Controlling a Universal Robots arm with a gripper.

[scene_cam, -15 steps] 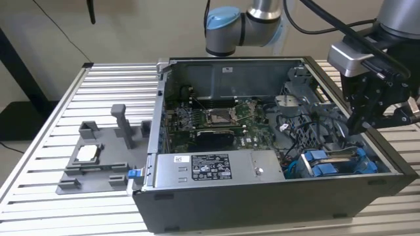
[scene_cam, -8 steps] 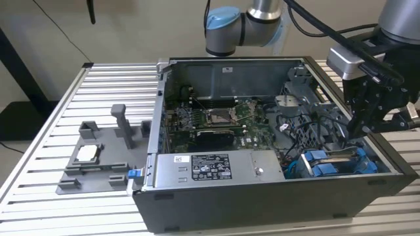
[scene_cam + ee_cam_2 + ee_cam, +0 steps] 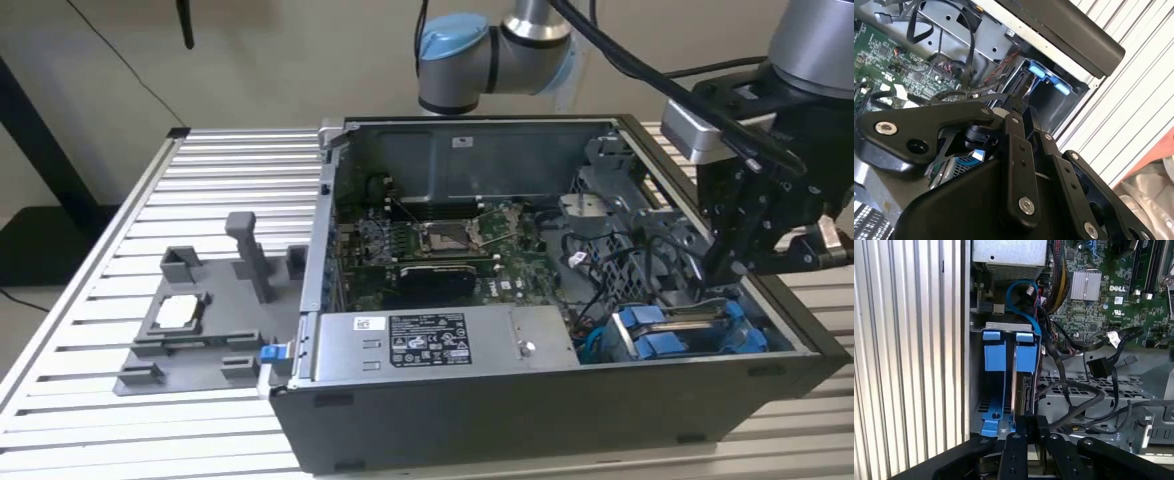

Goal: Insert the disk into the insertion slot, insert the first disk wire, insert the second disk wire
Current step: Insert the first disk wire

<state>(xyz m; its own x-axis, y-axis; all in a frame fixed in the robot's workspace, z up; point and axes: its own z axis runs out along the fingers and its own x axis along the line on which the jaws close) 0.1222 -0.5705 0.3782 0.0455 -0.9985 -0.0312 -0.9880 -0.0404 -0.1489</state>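
— Blue plastic on dark metal: is that the insertion slot [image 3: 641, 332]?

— Yes. In the exterior view it sits at about four o'clock inside the open computer case [image 3: 534, 420], at three o'clock from the long grey box [image 3: 441, 340] with the white sticker.

— And the disk?

— In the first wrist view the disk [image 3: 1023, 385] stands on edge between the slot's blue rails.

— Where is your gripper?

— In the exterior view my gripper [image 3: 738, 268] hangs at three o'clock over the case, just above the slot. In both wrist views its fingers [image 3: 1026, 427] have their tips right at the disk's near end; I cannot tell whether they touch it.

— Any cables?

— Black cables [image 3: 1079, 390] loop over the grey cage beside the slot, one ending in a free connector [image 3: 1099, 365]. A blue cable [image 3: 1026, 295] arcs near the rails.

— Outside the case?

— A grey fixture [image 3: 200, 330] lies at nine o'clock on the slatted table [image 3: 227, 170].
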